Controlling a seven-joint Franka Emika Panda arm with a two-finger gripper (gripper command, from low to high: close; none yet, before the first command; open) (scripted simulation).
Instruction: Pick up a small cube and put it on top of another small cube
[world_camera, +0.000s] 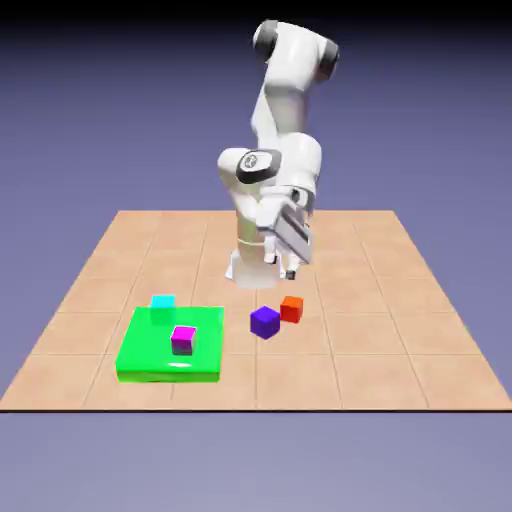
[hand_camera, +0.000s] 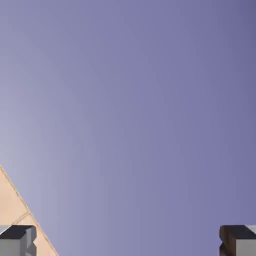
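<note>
The small dark violet cube (world_camera: 264, 321) sits on the tan tiled table (world_camera: 400, 300), with an orange-red cube (world_camera: 291, 309) touching its far right corner. A magenta-pink cube (world_camera: 183, 339) rests on the green slab (world_camera: 150, 355). My gripper (world_camera: 282, 264) hangs above and behind the violet cube, well clear of it. In the hand view my gripper (hand_camera: 128, 242) is open: the two grey fingertips (hand_camera: 17, 240) stand wide apart with only blue-violet backdrop between them. No cube shows in the hand view.
A cyan cube (world_camera: 163, 303) stands at the green slab's far left corner. The hand view catches a corner of the table (hand_camera: 12, 205) at lower left. The robot's base (world_camera: 245, 262) stands behind the cubes.
</note>
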